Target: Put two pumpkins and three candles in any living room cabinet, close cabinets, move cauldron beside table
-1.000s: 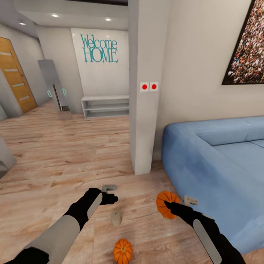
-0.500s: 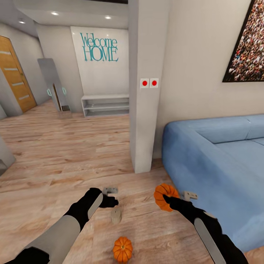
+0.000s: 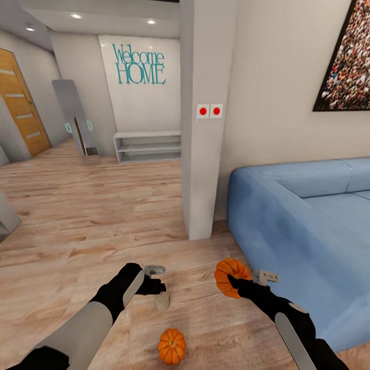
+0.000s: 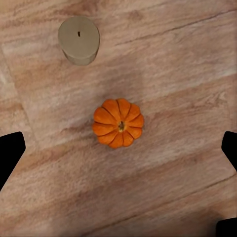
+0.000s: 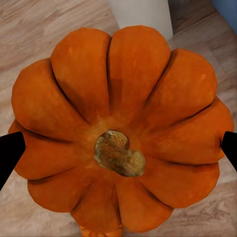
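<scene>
Right gripper point(image 3: 232, 281): clamped on a pumpkin point(image 3: 228, 277) (stem facing its camera)
Left gripper point(image 3: 160, 287): spread wide, holding nothing
Second pumpkin point(image 3: 171, 346): floor, 6 o'clock of candle point(image 3: 163, 302)

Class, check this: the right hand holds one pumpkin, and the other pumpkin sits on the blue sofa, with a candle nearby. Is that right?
Not quite. The right hand does hold a pumpkin, but the other pumpkin sits on the wooden floor, not on the sofa. The head view shows it, with the candle nearby.
</scene>
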